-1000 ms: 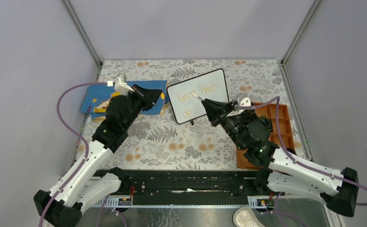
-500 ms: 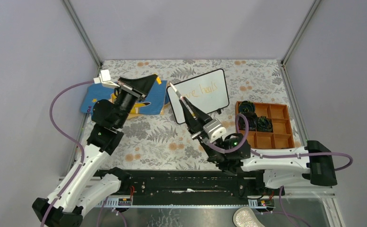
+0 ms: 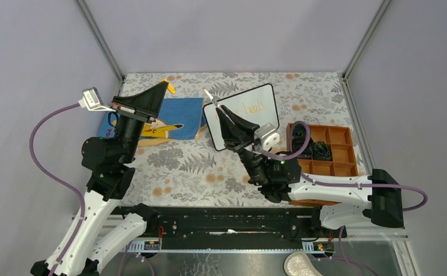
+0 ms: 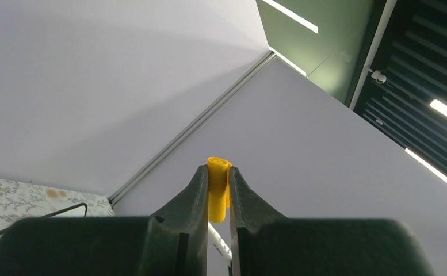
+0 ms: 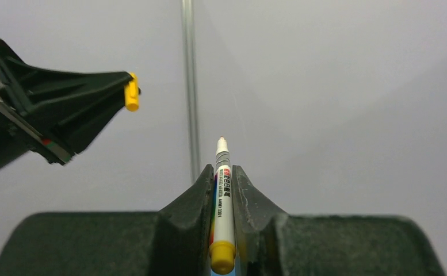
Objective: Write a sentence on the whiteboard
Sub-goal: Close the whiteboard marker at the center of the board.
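Observation:
The whiteboard [image 3: 264, 118] lies at an angle at the back centre. Of the orange sentence [image 3: 253, 107] only "heals" shows; my right arm hides the rest. My right gripper [image 3: 221, 111] hangs in front of the board's left edge, shut on a white marker [image 3: 213, 100] with its tip pointing up and away from the board. In the right wrist view the marker [image 5: 224, 192] sits between the fingers, bare tip up. My left gripper [image 3: 164, 87] is raised over the mat's far edge, shut on the yellow marker cap [image 4: 218, 183], which also shows as the cap [image 5: 132, 95] in the right wrist view.
A blue mat [image 3: 180, 112] with a yellow figure lies left of the board. An orange compartment tray [image 3: 339, 155] with dark round parts [image 3: 320, 150] sits at the right. Grey walls and metal corner posts [image 3: 103, 43] close in the floral table.
The right arm shifted slightly left and lifted the marker higher. The left arm rose and drew back left, carrying the cap upward.

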Robot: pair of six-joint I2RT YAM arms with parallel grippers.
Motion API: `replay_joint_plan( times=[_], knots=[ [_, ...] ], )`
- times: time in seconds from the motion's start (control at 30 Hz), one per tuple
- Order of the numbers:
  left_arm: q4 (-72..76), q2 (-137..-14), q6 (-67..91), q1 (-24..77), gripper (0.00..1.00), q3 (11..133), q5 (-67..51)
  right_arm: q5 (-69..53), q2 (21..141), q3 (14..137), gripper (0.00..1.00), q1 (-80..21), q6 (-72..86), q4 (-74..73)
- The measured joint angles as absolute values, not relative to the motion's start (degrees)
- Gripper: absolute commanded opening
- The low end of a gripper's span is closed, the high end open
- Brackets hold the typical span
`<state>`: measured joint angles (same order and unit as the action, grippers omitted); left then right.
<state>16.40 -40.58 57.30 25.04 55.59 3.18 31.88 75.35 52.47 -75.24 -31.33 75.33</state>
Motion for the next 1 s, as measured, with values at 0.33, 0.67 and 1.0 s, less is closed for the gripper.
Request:
replay_joint_plan(
  times=[0.33,0.67,1.0],
  knots=[
    [18.4,-40.4,60.1,25.0,0.0,53.9,3.2,24.6,70.5,51.8,0.0,-76.7,-24.3,73.0],
    [19.7,-41.6,64.4,25.0,0.0,51.9,3.2,21.7,73.6,51.8,0.0,-79.3,-28.9,73.2],
    [20.8,-41.1,67.2,25.0,0.0,50.9,3.2,21.8,76.7,52.6,0.0,-79.3,-29.3,74.4]
  ],
)
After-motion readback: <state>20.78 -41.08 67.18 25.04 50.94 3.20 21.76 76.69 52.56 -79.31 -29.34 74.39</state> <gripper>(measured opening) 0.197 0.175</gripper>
